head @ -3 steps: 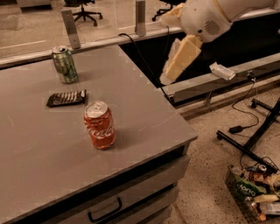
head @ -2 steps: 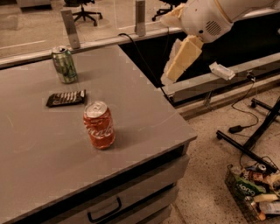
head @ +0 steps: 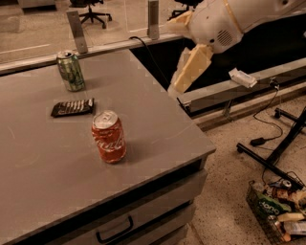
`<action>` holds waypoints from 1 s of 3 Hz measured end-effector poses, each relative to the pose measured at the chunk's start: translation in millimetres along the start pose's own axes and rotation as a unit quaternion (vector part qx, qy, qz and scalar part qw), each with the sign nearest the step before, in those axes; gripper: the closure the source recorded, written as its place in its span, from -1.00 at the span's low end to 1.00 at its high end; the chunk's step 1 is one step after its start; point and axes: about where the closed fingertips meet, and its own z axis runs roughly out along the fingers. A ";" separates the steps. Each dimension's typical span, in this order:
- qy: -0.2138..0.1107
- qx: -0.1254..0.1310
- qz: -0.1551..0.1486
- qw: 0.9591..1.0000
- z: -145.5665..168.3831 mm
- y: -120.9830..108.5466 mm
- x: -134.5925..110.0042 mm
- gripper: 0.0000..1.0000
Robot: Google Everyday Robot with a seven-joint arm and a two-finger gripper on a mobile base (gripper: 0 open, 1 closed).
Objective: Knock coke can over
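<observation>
Coke can: red can (head: 109, 138) with white script and a silver top; it stood upright on the table, near the front right part of the top, well apart from the gripper.
Table: grey top (head: 158, 110), with a grey drawer (head: 153, 210) and a dark handle below the front edge.
Floor: speckled pale flooring (head: 224, 191) lay to the right of the table; office chairs (head: 91, 9) stood far behind, past the table's back rail.
Arm: white robot arm (head: 229, 21) reached in from the upper right, beyond the table's right edge.
Gripper: cream-coloured gripper (head: 190, 69) hung off the table's right side, pointing down and left, holding nothing that could be seen; it was fully open.
Path: bare tabletop lay between the gripper and the coke can.
Stand: black legs (head: 282, 148) spread on the floor at right.
Basket: wire basket (head: 253, 198) of packets sat on the floor at lower right.
Green can: upright (head: 71, 72) near the table's back edge, well behind the coke can.
Snack bar: dark wrapped bar (head: 72, 107) lay flat between the two cans.
</observation>
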 end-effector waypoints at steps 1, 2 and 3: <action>-0.131 -0.067 -0.025 0.989 47.0 18.8 -21.7 -1.00; -0.225 -0.117 -0.042 0.966 77.7 37.9 -42.2 -1.00; -0.287 -0.152 -0.054 0.944 100.2 52.7 -53.5 -1.00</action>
